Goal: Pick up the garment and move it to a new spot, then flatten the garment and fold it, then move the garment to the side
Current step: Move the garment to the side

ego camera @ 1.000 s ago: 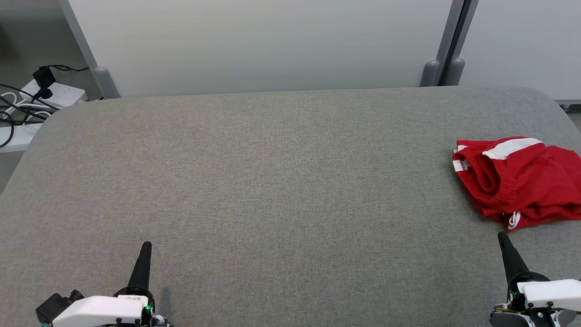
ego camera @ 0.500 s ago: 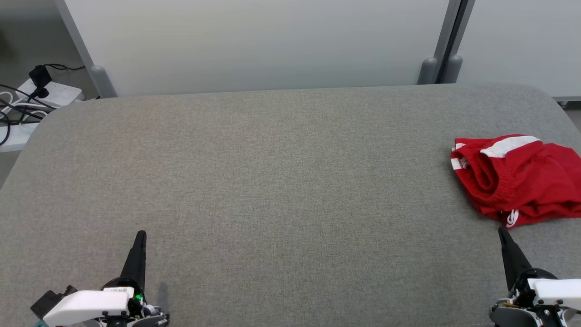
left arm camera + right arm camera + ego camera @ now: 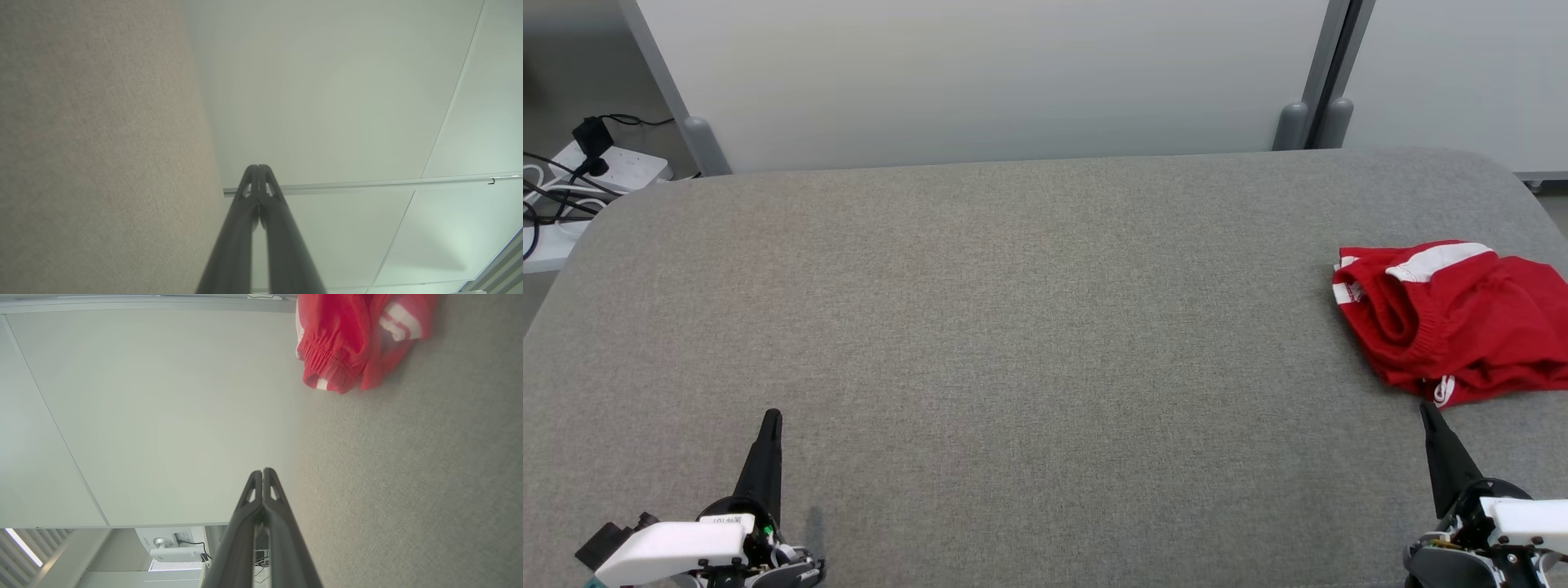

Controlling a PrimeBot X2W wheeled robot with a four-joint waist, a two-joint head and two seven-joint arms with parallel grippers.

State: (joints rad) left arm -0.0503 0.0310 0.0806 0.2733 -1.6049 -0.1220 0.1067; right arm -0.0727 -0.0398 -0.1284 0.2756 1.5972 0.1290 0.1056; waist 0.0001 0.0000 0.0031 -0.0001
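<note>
Fingers of the left gripper [image 3: 770, 418] are pressed together into one dark point. This gripper stands at about 7 o'clock in the head view, low over the grey table [image 3: 1013, 327], and it points toward 12 o'clock. In the left wrist view the two fingers [image 3: 245, 228] meet along their tips with no gap, and nothing is between them. The right gripper [image 3: 1426, 410] is at about 5 o'clock in the head view. Its fingers are also closed against each other and hold nothing, and they lean a little toward 11 o'clock. The garment [image 3: 1454, 322] is a pair of red shorts with white stripes and an elastic waistband. It lies folded in a compact bundle at about 3 o'clock on the table, near the right edge, and part of it is cut off by the border of the head view. The right gripper's tip is near the lower hem of the garment, where a small white patch shows. In the right wrist view the garment lies at about 1 o'clock and bare grey cloth separates it from the tip, so they do not touch. Behind the table stands a pale partition wall [image 3: 996, 82]. At about 10 o'clock, beyond the table's corner, a white power strip [image 3: 625, 167] lies with black cables [image 3: 547, 196] plugged in.
</note>
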